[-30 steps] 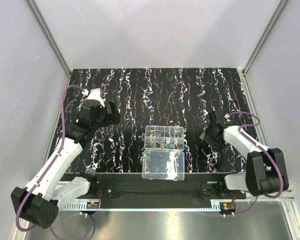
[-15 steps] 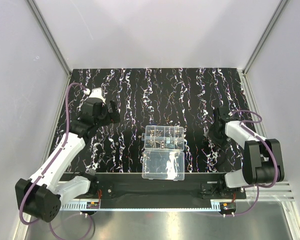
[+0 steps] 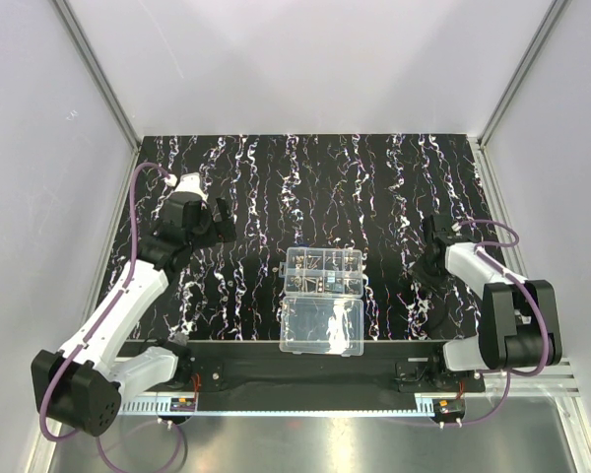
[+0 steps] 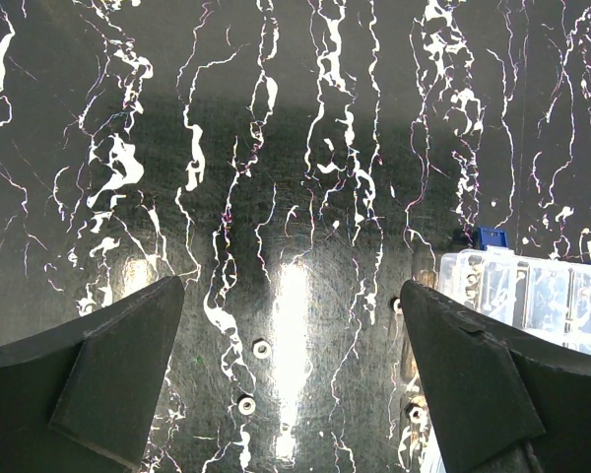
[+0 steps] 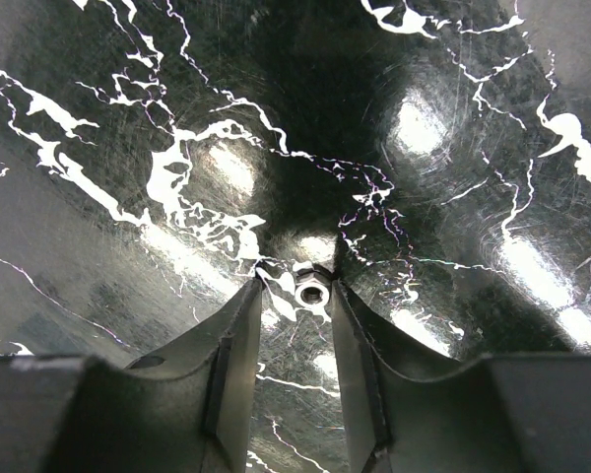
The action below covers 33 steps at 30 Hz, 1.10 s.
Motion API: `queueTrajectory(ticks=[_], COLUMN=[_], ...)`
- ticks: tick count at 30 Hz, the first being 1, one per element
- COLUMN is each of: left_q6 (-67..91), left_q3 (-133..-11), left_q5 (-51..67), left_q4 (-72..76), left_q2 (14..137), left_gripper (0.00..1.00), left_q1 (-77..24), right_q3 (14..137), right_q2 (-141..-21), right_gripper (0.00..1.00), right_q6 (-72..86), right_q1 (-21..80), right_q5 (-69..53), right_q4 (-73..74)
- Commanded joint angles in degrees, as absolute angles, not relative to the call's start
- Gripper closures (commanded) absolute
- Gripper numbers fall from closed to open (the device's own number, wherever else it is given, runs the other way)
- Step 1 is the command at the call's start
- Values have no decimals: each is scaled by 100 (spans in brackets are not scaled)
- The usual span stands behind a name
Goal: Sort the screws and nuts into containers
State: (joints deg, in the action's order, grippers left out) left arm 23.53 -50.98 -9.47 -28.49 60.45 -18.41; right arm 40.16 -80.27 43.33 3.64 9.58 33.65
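Flanking one nut [image 5: 312,293] stand two right-claw fingers [image 5: 231,365].

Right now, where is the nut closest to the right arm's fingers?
In the right wrist view, the nut lies on the marbled mat between the tips of the right fingers, right of the organizer box.

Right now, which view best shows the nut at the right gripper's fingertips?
Right wrist: the nut lies sharp between the fingertips of the right gripper. From above it is too small to see; left wrist misses it.
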Motion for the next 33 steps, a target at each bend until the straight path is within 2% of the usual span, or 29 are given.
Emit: queueTrajectory(ticks=[1, 10, 13, 18, 22, 29, 33], left_q6=[2294, 2285, 2285, 2285, 2285, 2303, 2320], left_q3=[-5142, -5142, -5142, -5150, -5142, -5150, -5150], left_q5=[-923, -976, -976, -949, -940, -897, -861], left_q4=[-2558, -2575, -2575, -2566, -2566, -2558, -2558], left_q2=[5854, 5836, 5827, 5836, 5845, 5827, 5801], left_gripper=[1, 1, 1, 1, 1, 1, 1], left_q1=[-1811, -1810, -1810, -1802, -1802, -1784, -1784], right_q3=[3893, 4034, 4034, 4052, 4087, 4578, 5201], right_q2=[-8209, -8508, -8517, -8569, -8543, -7972, -7857], right_gripper=[59, 60, 69, 91, 100, 100, 100], right_q6=[4377, 4368, 4359, 4307, 4254, 3973, 3999], right_q1=[352, 360, 352, 360, 360, 448, 1122], right_q5=[958, 1011, 985, 940, 870, 335, 351], right_q4=[3252, 3384, 3366, 3349, 3383, 3656, 4024])
